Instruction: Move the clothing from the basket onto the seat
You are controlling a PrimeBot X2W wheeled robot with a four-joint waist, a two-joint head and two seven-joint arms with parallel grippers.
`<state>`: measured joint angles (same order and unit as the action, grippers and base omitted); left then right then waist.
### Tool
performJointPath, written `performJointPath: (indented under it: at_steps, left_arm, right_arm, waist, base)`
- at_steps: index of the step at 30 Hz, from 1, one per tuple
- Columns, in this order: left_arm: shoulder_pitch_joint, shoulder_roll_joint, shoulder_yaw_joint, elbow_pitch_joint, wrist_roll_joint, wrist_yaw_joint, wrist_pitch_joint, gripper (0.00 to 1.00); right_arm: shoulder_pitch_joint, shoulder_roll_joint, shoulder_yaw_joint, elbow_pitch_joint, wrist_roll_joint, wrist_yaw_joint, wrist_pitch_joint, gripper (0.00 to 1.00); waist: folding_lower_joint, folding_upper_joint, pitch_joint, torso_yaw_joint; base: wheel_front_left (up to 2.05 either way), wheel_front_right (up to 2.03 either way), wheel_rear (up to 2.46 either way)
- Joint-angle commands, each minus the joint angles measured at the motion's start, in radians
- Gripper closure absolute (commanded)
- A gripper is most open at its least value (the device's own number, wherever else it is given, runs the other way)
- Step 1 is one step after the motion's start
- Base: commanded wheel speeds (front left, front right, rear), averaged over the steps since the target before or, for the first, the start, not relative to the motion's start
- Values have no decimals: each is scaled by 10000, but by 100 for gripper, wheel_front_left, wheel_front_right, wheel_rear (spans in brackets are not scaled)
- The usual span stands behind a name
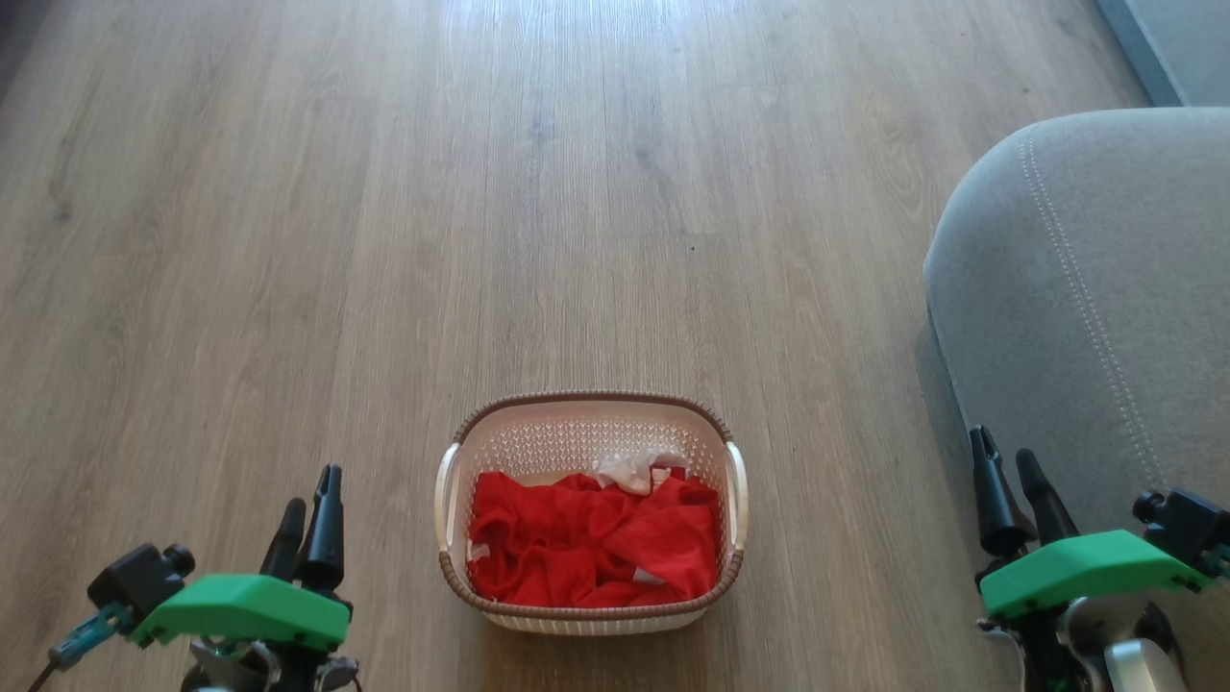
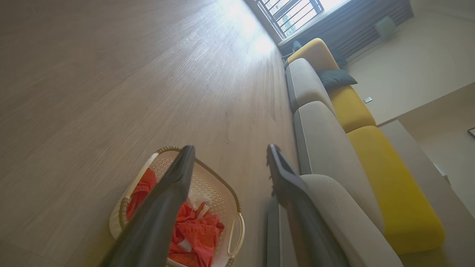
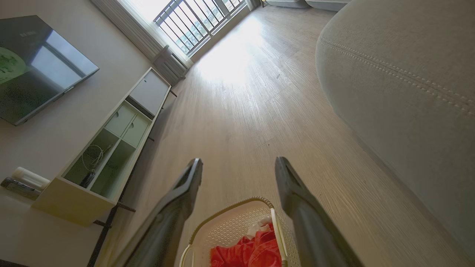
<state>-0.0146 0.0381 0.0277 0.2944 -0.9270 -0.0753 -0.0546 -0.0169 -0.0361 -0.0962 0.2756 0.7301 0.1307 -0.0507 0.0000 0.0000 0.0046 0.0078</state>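
The clothing (image 1: 596, 548) is lying heaped in the basket (image 1: 586, 402), which is sitting on the floor (image 1: 288, 240) near the rounded edge of the seat (image 1: 1076, 288). The left gripper (image 1: 311, 488) and right gripper (image 1: 1002, 445) are hanging wide and empty either side, so the whole transfer is looking undone.

Red clothing (image 1: 596, 543) with white trim, cream perforated basket (image 1: 577, 437).

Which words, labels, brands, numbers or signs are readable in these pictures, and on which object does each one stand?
No text can be read in any view.
On the television screen, a small pale mark near the top edge is too blurred to read.
The basket, the clothing and the seat carry no lettering that I can make out.
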Motion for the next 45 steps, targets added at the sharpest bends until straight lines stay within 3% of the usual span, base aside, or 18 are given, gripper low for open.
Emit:
performJointPath:
  at_steps: [1, 45]
  left_arm:
    - [-250, 77, 70, -385, 449, 43, -150, 0]
    - [-61, 107, -70, -806, 6270, 279, -1436, 0]
  right_arm:
    - [-519, -76, 131, -397, -516, 1, -172, 0]
    - [-593, -119, 249, -260, -6573, 1, -1469, 0]
  waist:
    - [0, 0, 1, 10]
    - [0, 0, 49, 81]
  base:
    - [0, 0, 0]
    - [0, 0, 0]
